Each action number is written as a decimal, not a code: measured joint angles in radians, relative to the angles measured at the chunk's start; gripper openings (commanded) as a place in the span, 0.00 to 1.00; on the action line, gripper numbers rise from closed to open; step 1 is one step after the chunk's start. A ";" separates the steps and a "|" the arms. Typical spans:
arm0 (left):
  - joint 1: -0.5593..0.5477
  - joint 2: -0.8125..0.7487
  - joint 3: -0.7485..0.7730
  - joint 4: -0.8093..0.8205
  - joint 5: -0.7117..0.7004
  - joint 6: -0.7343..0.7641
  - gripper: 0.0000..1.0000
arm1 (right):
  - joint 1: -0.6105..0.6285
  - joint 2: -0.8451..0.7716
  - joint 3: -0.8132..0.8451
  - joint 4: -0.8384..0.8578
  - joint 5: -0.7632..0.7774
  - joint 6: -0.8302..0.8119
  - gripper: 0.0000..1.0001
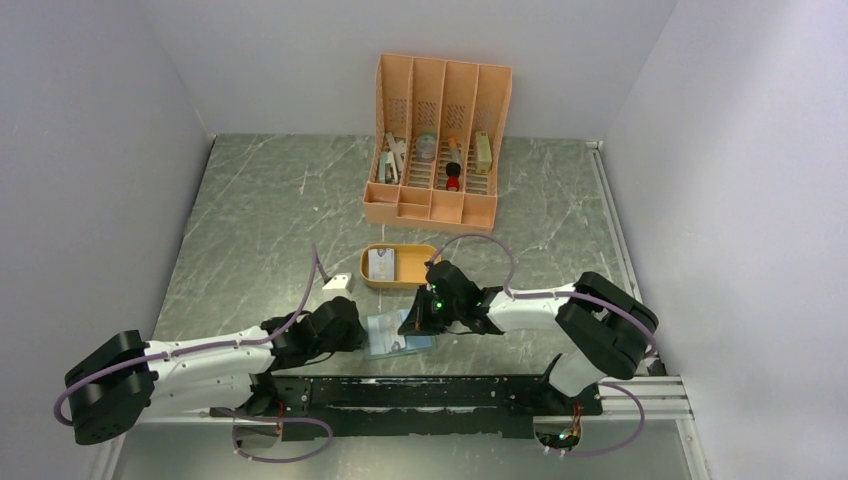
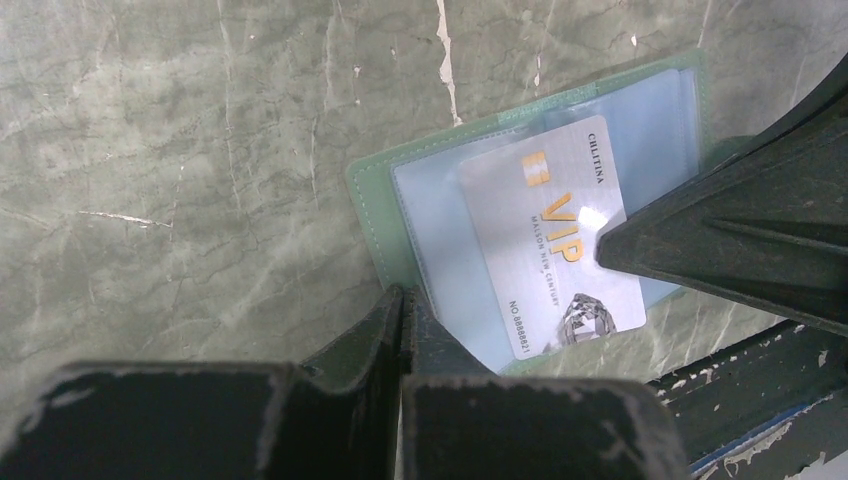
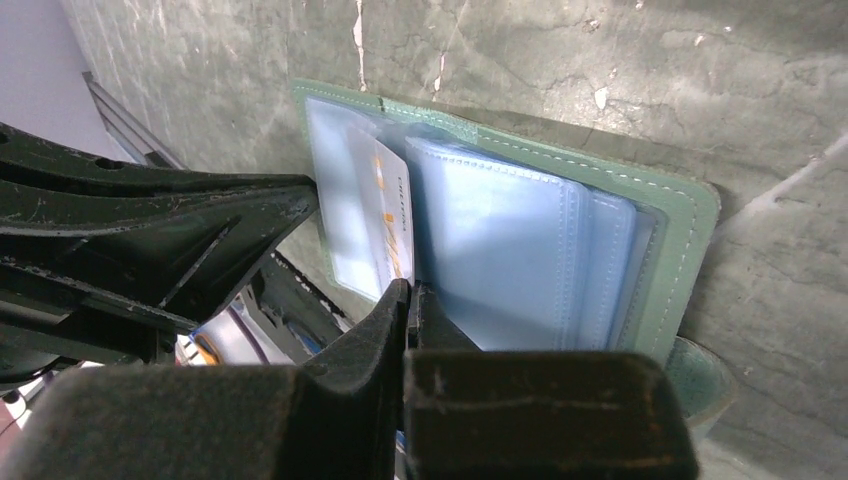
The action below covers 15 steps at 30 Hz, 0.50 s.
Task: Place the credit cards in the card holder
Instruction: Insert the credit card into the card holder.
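Your card holder [image 2: 432, 225] lies open and flat on the gray stone table [image 1: 260, 230], close to the near edge, right between your two arms. Its green cover faces down and its clear pockets face up. One of the credit cards, a silver VIP card [image 2: 545, 240] with gold letters, lies at a slant on the clear pockets. From the right wrist you can see it sitting among the clear leaves, but you cannot tell if it is all the way inside a pocket. Your left gripper [image 2: 402, 305] has its two fingers pressed tight together with the holder's edge between them, and the tip sits right at the left edge of the holder. Your right gripper [image 3: 410, 298] is pressed tight together too, holding the VIP card by its edge. Seen from the left wrist, its dark tip grips the side of the VIP card. A little farther back stands the orange oval tray [image 1: 372, 281], and another card [image 1: 381, 264] lies flat inside it. The tall orange organizer [image 1: 437, 205] stands well behind the tray, near the back wall.
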 measured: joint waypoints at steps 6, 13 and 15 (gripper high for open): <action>0.000 0.000 -0.005 0.011 0.003 0.000 0.05 | 0.000 0.000 -0.005 0.008 0.011 0.014 0.00; 0.000 0.000 -0.018 0.045 0.008 -0.007 0.05 | 0.003 0.007 -0.005 0.025 0.018 0.022 0.00; 0.000 0.002 -0.018 0.047 0.008 -0.008 0.05 | 0.009 0.014 -0.005 0.031 0.018 0.021 0.00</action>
